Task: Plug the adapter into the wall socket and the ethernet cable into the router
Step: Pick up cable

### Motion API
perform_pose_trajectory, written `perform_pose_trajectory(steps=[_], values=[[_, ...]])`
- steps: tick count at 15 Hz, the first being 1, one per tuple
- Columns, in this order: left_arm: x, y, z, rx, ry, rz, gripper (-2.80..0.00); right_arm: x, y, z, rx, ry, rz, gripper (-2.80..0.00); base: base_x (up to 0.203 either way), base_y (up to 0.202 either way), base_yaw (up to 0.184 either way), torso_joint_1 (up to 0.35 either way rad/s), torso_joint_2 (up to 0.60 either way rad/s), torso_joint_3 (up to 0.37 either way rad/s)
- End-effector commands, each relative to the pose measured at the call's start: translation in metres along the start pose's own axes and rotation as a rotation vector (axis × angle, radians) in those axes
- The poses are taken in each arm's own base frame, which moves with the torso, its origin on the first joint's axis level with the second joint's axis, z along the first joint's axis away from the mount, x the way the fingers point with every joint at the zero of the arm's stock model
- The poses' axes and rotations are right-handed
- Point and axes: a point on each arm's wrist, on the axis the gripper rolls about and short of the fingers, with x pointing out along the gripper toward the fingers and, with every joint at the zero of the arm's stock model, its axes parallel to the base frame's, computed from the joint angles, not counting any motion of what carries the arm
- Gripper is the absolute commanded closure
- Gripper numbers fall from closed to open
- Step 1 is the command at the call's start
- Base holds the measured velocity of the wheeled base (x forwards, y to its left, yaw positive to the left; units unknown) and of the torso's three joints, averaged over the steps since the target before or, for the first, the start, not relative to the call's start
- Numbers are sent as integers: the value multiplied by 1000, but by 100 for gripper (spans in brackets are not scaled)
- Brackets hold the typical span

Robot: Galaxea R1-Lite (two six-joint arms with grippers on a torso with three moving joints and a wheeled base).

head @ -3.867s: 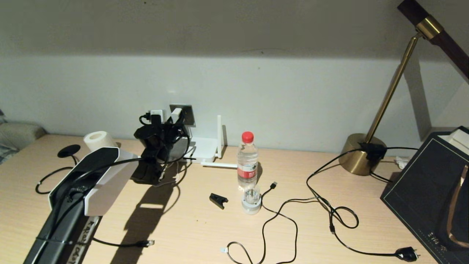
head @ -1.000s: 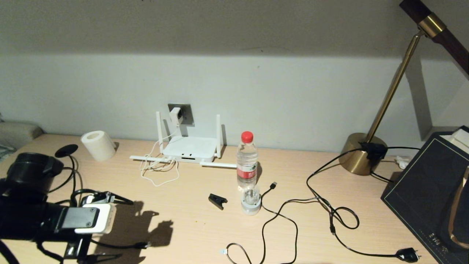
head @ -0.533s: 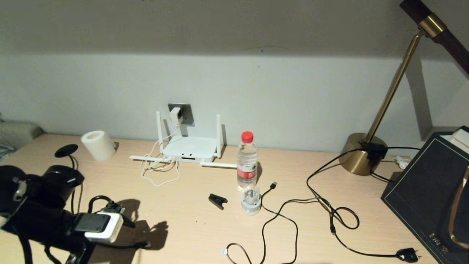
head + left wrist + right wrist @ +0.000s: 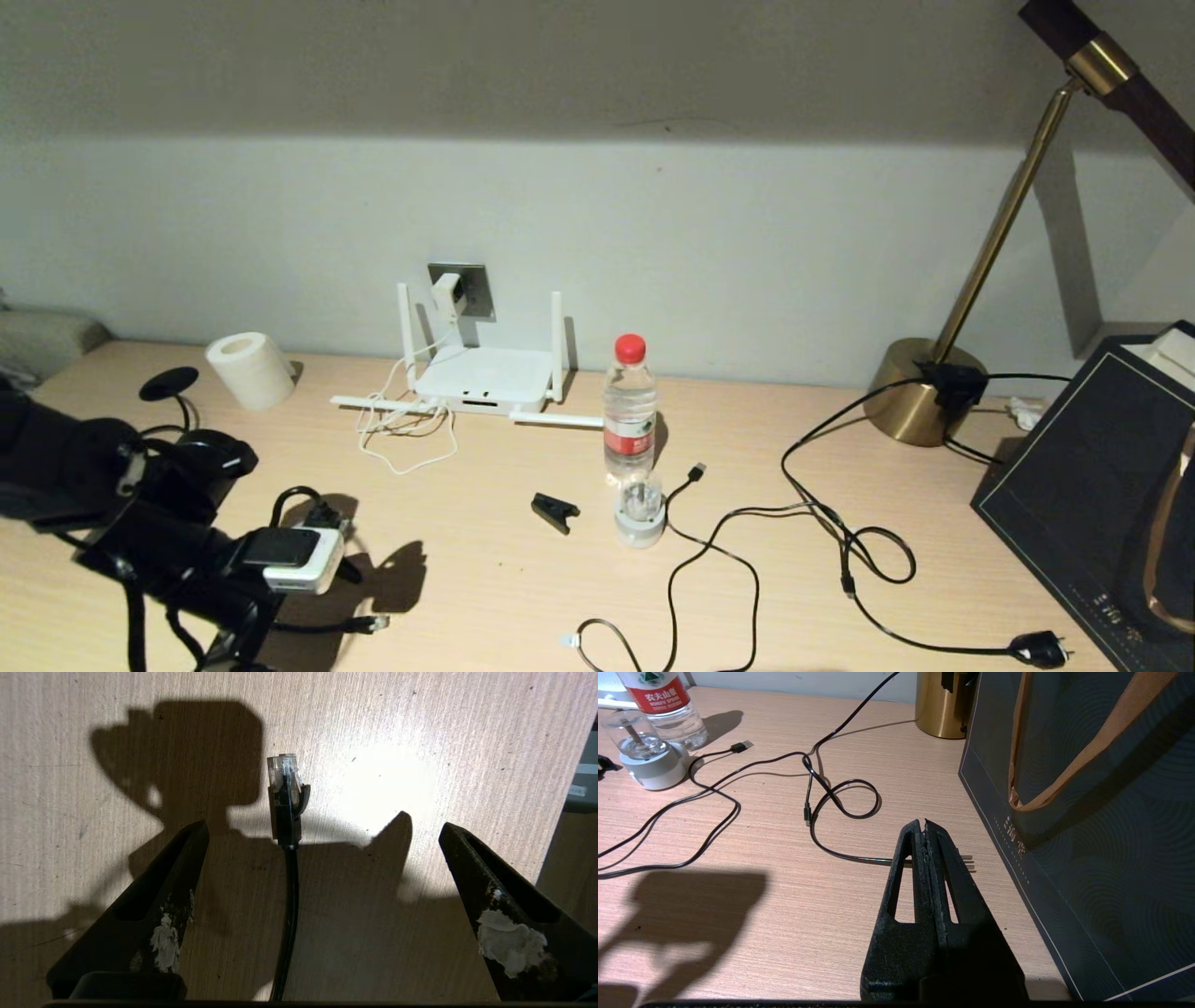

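Left tool (image 4: 322, 830) released, jaws wide, straddling the ethernet cable (image 4: 286, 812) plug lying on the worktop (image 4: 420, 728), not touching. Adapter (image 4: 447, 293) sits in the socket (image 4: 476, 285) above the router (image 4: 481, 378). Right tool (image 4: 924, 823) clenched, empty, beside the bag (image 4: 1101, 835). Bottle (image 4: 663, 700) label reads "农夫山泉".

Right pincer (image 4: 925, 823) closed, above desk (image 4: 761, 905), beside dark bag (image 4: 1101, 835)

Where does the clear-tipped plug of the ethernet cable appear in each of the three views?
Head view: the ethernet cable plug lies on the desk at lower left, beside the left arm.
Left wrist view: it lies between the fingers of the open left pincer.
Right wrist view: not in it.
Shared landmark: the arm's shadow beside the plug.
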Motion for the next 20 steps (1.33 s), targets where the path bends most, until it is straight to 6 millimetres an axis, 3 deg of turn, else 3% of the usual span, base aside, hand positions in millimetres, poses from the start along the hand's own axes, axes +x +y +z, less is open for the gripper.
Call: perform_pose_trajectory(steps=[1, 12, 13, 20], values=[[9, 6, -5, -5, -7, -27, -280, 0, 0, 0, 0, 2, 0, 0, 0, 0, 0, 0, 0, 0], [19, 8, -4, -32, -11, -54, -280, 0, 0, 0, 0, 2, 0, 0, 0, 0, 0, 0, 0, 0], [19, 8, -3, -32, -11, -54, 0, 0, 0, 0, 0, 2, 0, 0, 0, 0, 0, 0, 0, 0], [19, 6, -4, -37, -11, -58, 0, 0, 0, 0, 0, 2, 0, 0, 0, 0, 0, 0, 0, 0]])
